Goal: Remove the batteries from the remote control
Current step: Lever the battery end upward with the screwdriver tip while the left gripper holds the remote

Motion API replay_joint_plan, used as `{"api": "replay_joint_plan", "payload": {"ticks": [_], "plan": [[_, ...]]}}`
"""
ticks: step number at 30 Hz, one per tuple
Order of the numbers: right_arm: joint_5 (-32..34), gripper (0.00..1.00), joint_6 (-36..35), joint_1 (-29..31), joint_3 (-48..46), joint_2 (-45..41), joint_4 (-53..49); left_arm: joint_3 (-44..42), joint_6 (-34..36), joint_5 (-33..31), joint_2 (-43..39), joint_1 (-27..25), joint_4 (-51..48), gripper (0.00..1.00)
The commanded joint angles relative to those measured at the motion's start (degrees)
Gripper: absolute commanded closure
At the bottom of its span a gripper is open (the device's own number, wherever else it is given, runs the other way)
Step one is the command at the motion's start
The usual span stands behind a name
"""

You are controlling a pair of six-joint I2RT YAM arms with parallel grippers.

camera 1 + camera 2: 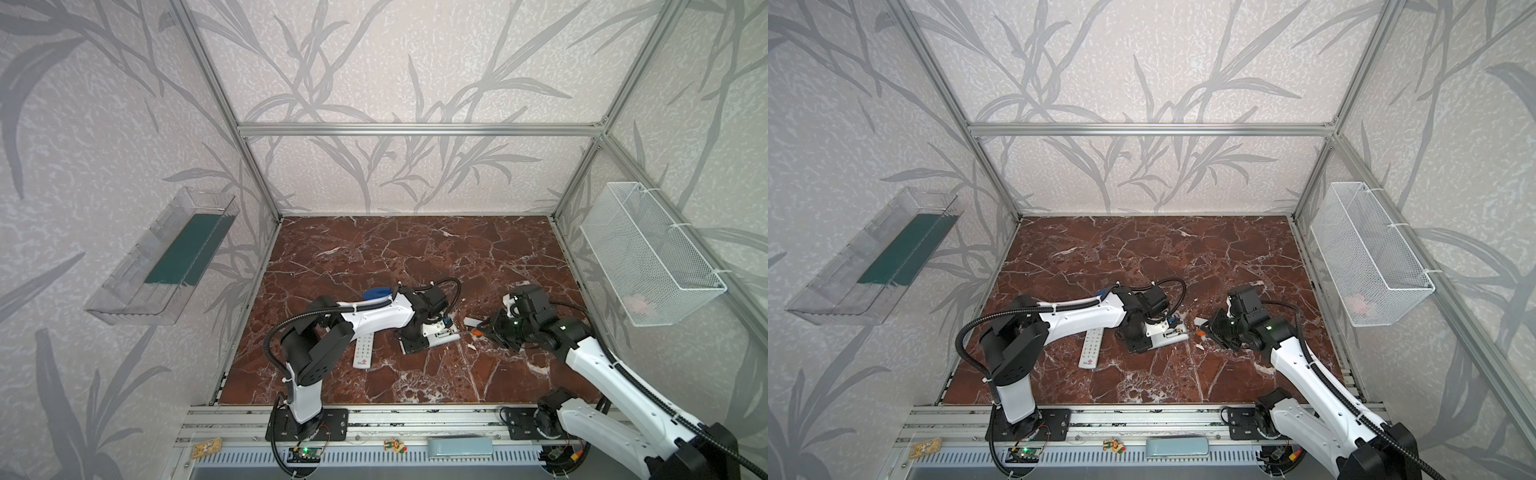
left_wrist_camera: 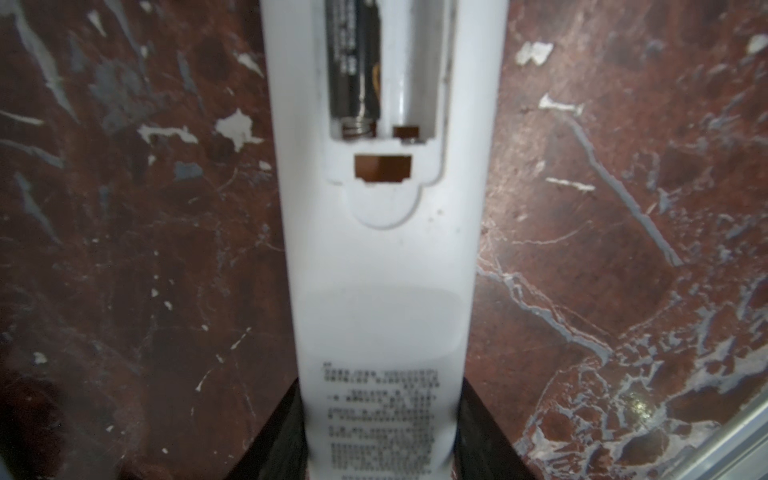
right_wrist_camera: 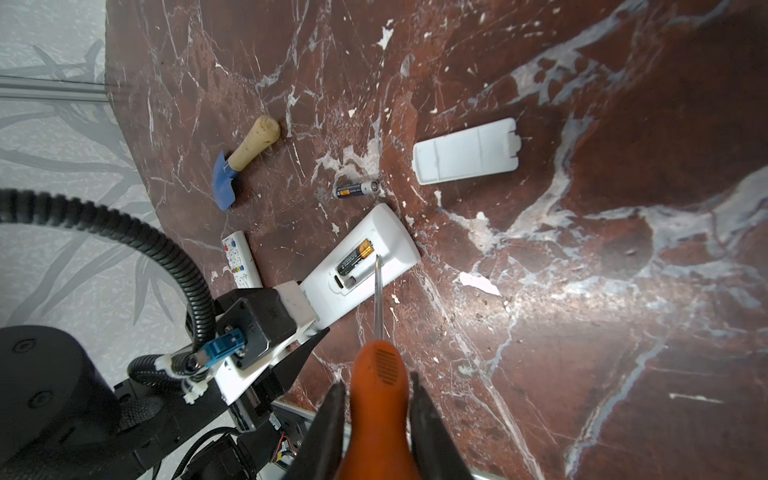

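My left gripper [image 2: 380, 415] is shut on the label end of the white remote control [image 2: 382, 257], which lies back-up on the marble with its battery bay open. One dark battery [image 2: 353, 62] sits in the bay against its spring; the slot beside it is empty. A second battery [image 3: 357, 189] lies loose on the table just beyond the remote [image 3: 365, 266]. My right gripper [image 3: 376, 386] is shut on an orange-handled screwdriver [image 3: 380, 374]. Its metal tip reaches into the empty slot next to the seated battery [image 3: 355, 257]. In both top views the two grippers [image 1: 419, 336] [image 1: 488, 328] face each other mid-table.
The white battery cover [image 3: 467, 151] lies apart on the marble. A second remote [image 1: 363, 347] lies buttons-up under the left arm. A blue scoop with a cork handle [image 3: 241, 162] lies beyond it. A wire basket [image 1: 648, 257] hangs on the right wall, a clear tray [image 1: 166, 257] on the left.
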Motion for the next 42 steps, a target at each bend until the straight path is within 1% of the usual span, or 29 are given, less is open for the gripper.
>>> {"api": "replay_joint_plan", "payload": {"ticks": [1, 3, 6, 8, 13, 15, 19, 23, 26, 29, 32, 37, 42], "plan": [[3.1, 1.0, 1.4, 0.5, -1.2, -0.4, -3.0, 1.1, -1.6, 1.0, -2.3, -0.3, 0.7, 1.0], [3.4, 1.0, 3.8, 1.4, -3.0, -1.1, -1.2, 1.8, -2.7, 2.7, -2.1, -0.3, 0.3, 1.0], [4.5, 1.0, 8.4, 3.0, -7.1, -3.4, 3.2, 3.6, -4.2, 8.2, -0.9, -0.2, -1.7, 1.0], [5.0, 1.0, 9.6, 3.4, -9.0, -4.4, 4.8, 5.2, -4.6, 11.2, 0.3, -0.2, -3.6, 1.0], [5.5, 1.0, 9.0, 3.4, -10.3, -4.7, 4.5, 6.4, -4.9, 17.5, 1.2, 0.7, -4.9, 1.0], [5.5, 1.0, 8.7, 3.4, -10.2, -4.9, 4.2, 6.4, -5.0, 19.1, 1.2, 1.2, -4.8, 1.0], [5.3, 1.0, 7.9, 3.4, -10.1, -5.4, 4.2, 6.0, -4.5, 20.5, 1.5, 1.8, -4.8, 1.0], [4.9, 1.0, 6.6, 3.4, -9.9, -5.8, 3.6, 5.4, -3.7, 17.4, 1.9, 1.9, -5.2, 1.0], [4.8, 1.0, 6.3, 3.4, -9.4, -6.3, 2.5, 4.9, -3.3, 16.4, 2.2, 1.9, -5.2, 1.0], [3.6, 1.0, 5.5, 3.4, -8.3, -6.1, 2.7, 4.9, -2.7, 17.3, 2.7, 2.1, -5.1, 1.0], [2.3, 1.0, 3.3, 3.5, -5.7, -4.3, 1.5, 5.4, -2.5, 19.0, 3.1, 2.5, -4.9, 1.0], [1.8, 1.0, -0.1, 3.5, -1.5, -2.1, -1.5, 6.0, -2.1, 18.7, 4.0, 3.2, -5.2, 1.0], [0.0, 1.0, -0.7, 3.8, -0.2, -0.5, -0.7, 6.4, -1.3, 19.4, 5.1, 3.7, -5.7, 1.0]]}}
